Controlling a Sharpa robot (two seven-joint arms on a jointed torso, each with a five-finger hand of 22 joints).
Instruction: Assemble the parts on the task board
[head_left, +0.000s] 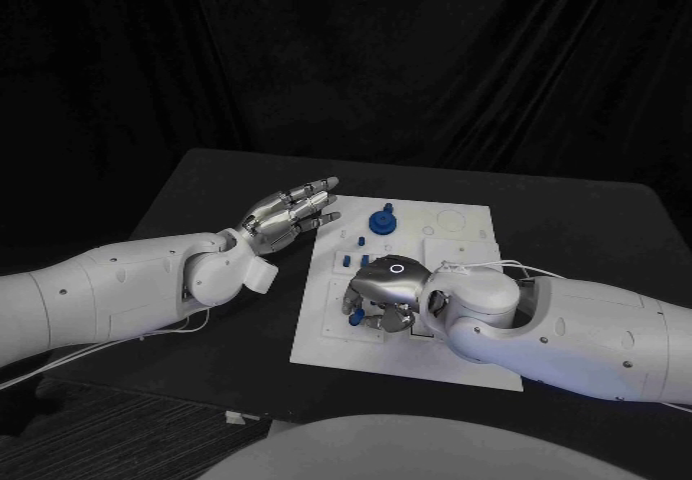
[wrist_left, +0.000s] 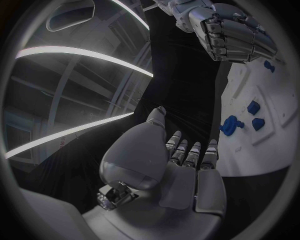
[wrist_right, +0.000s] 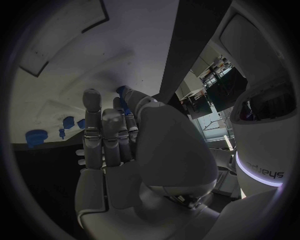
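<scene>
The white task board (head_left: 459, 232) lies in the middle of the black table. My right hand (head_left: 387, 290) is low over the board's near left part, its fingers curled down. Its thumb and a finger pinch a small blue part (head_left: 356, 316), which shows at the fingertips (wrist_right: 124, 95) in the right wrist view. A blue knob-shaped part (head_left: 382, 221) stands at the board's far left, with two small blue parts (head_left: 356, 241) just in front of it. My left hand (head_left: 293, 213) hovers off the board's far left corner, fingers straight and apart, holding nothing.
The black table (head_left: 216, 200) extends left of the board under my left arm. My right forearm (head_left: 577, 320) crosses the board's right edge. In the left wrist view the blue knob (wrist_left: 231, 125) and two small parts (wrist_left: 255, 115) lie beyond the left hand (wrist_left: 181, 160).
</scene>
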